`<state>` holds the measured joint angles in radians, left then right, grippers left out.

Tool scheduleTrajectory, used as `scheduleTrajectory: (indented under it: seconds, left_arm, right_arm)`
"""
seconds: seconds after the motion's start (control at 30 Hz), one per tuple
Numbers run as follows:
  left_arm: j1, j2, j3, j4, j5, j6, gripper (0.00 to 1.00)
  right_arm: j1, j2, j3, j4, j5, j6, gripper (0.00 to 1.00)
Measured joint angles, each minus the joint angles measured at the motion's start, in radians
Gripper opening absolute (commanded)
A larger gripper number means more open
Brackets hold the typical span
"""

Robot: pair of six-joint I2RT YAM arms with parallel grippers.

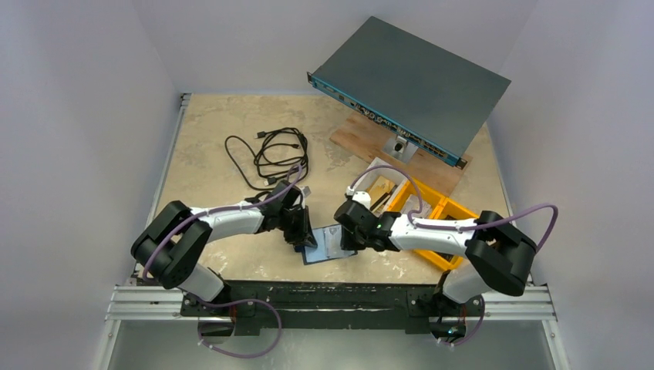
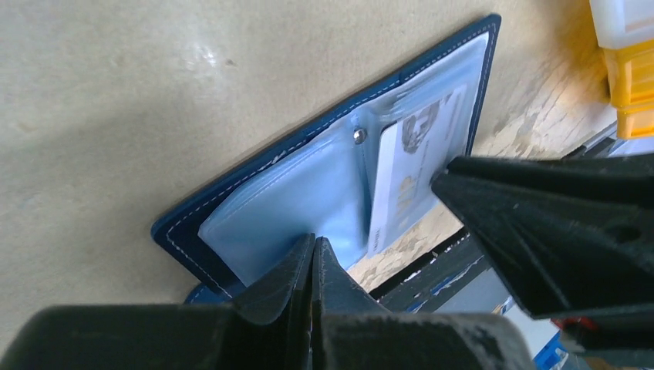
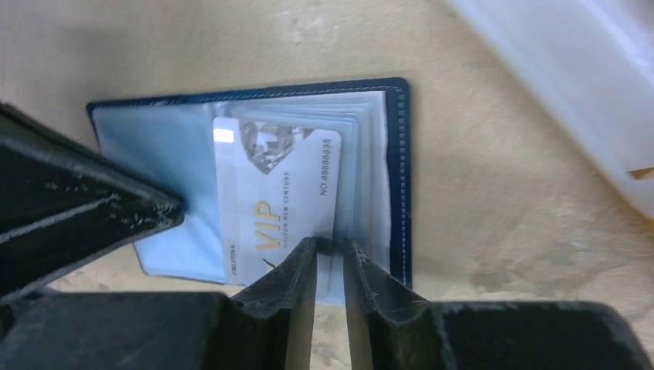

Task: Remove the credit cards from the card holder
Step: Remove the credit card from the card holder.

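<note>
**Card holder open flat, a gripper at each page**

Top view: I see the card holder [image 1: 328, 245] spread open, with the yellow bins [image 1: 455, 212] to its right, a black cable [image 1: 270, 154] behind it and the table's near edge just in front. The left gripper [image 1: 303, 235] is at its left, the right gripper [image 1: 345, 239] at its right.
Left wrist: my left fingers are clenched tip to tip on the holder's left page; I cannot tell whether any sleeve is trapped.
Right wrist: my right fingers are slightly open at the lower edge of the VIP credit card [image 3: 270, 200].
I judge the card light, stiff and slick, and its plastic sleeves [image 3: 362, 177] soft and clingy. The holder may drag unless pinned. Free room lies behind the holder.
</note>
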<state>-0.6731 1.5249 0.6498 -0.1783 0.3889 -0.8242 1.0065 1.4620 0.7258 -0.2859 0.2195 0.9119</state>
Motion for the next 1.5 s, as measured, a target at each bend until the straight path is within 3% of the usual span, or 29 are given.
scheduleTrajectory:
  seconds: [0.2, 0.43, 0.8, 1.13, 1.4, 1.5]
  left_arm:
    - [0.029, -0.016, 0.000, -0.023, -0.006, 0.026, 0.01]
    - [0.031, -0.046, 0.000, -0.042, -0.005, 0.042, 0.09]
    - [0.031, -0.110, 0.001, -0.032, 0.053, 0.025, 0.12]
    - [0.031, -0.044, 0.001, 0.058, 0.103, -0.007, 0.14]
    - [0.031, 0.025, 0.001, 0.075, 0.090, -0.014, 0.00]
    - [0.031, 0.055, 0.001, 0.077, 0.080, -0.014, 0.00]
  right_arm:
    - [0.038, 0.022, 0.031, -0.004, -0.002, 0.027, 0.21]
    - [0.039, 0.021, 0.054, -0.034, 0.000, 0.034, 0.21]
    - [0.036, 0.024, 0.066, -0.063, 0.025, 0.039, 0.27]
    - [0.021, 0.032, 0.068, -0.066, 0.030, 0.041, 0.11]
    - [0.021, 0.078, 0.090, -0.051, 0.024, 0.041, 0.06]
    - [0.021, 0.084, 0.092, -0.043, 0.025, 0.041, 0.05]
